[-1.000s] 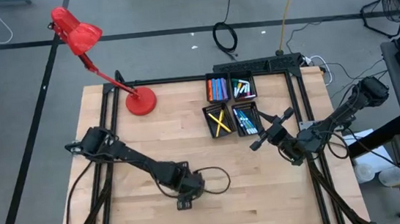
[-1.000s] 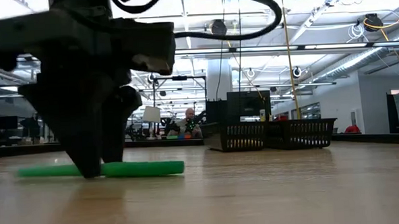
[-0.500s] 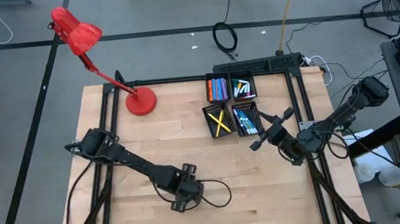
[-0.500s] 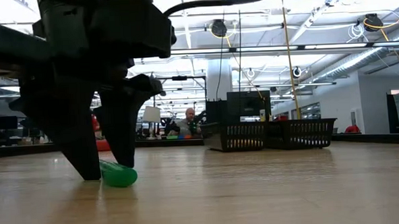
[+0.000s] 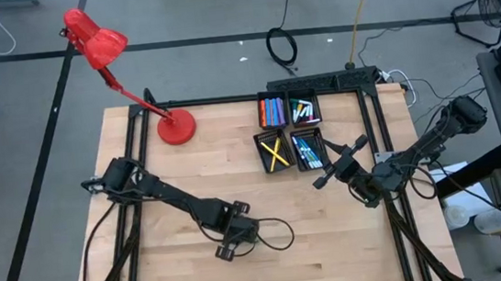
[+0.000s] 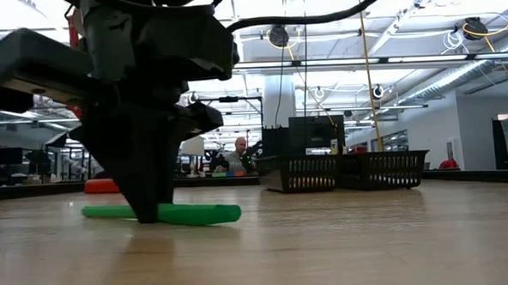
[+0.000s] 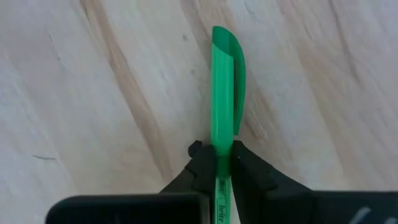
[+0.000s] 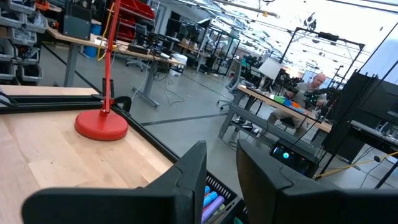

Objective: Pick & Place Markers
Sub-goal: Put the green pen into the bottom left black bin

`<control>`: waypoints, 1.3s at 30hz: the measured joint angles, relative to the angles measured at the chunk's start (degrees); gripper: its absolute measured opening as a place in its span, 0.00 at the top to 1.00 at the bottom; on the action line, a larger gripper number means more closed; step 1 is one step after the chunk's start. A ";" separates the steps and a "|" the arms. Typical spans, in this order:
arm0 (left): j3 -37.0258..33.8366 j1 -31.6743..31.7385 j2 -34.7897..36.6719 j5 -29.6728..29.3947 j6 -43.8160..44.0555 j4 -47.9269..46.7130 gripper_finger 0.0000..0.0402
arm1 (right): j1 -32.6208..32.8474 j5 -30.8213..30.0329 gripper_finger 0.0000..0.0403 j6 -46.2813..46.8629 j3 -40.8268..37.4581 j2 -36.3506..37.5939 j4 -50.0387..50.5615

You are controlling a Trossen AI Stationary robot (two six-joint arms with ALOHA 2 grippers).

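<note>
just clamped tight: left gripper (image 7: 222, 152) now pinching the green marker (image 7: 224, 87) at frame centre, flat on the table (image 5: 331, 216), ready for lifting toward the tray (image 5: 288, 132); right gripper (image 8: 221, 165) idle, narrowly parted, empty.

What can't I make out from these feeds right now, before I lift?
- Green plastic highlighter marker: the high view hides it under the left gripper.
- Its rear end: cut off in the left wrist view behind the closed jaws.
- Markers in the black four-compartment mesh tray: too small in the high view to count; the low view shows only the tray's wall.
- Right gripper: its wrist view looks past the table, so what lies under it is unseen.
</note>
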State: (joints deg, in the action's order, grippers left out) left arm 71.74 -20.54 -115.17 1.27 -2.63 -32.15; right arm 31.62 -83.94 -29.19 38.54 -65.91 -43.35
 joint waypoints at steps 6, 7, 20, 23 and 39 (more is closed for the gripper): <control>-0.53 0.99 7.65 -6.73 -5.22 -0.55 0.93 | 0.00 0.01 0.81 0.00 0.00 0.00 -0.17; -0.32 1.43 9.74 -8.93 -5.96 -0.02 0.93 | 0.00 0.02 0.81 0.00 0.00 0.00 -0.15; -0.07 19.18 22.73 -6.79 -41.83 12.22 0.92 | 0.00 0.02 0.81 0.00 0.00 0.01 -0.17; 0.05 24.26 19.86 -3.80 -45.83 16.35 0.89 | -0.01 0.03 0.81 -0.18 0.00 0.00 -0.18; 0.05 30.82 1.39 -13.88 -50.20 32.83 0.73 | -0.04 0.00 0.81 -0.63 0.00 0.02 -0.09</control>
State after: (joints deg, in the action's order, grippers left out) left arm 71.79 10.28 -113.78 -12.61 -52.83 0.68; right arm 31.57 -83.94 -29.82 38.54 -65.89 -43.44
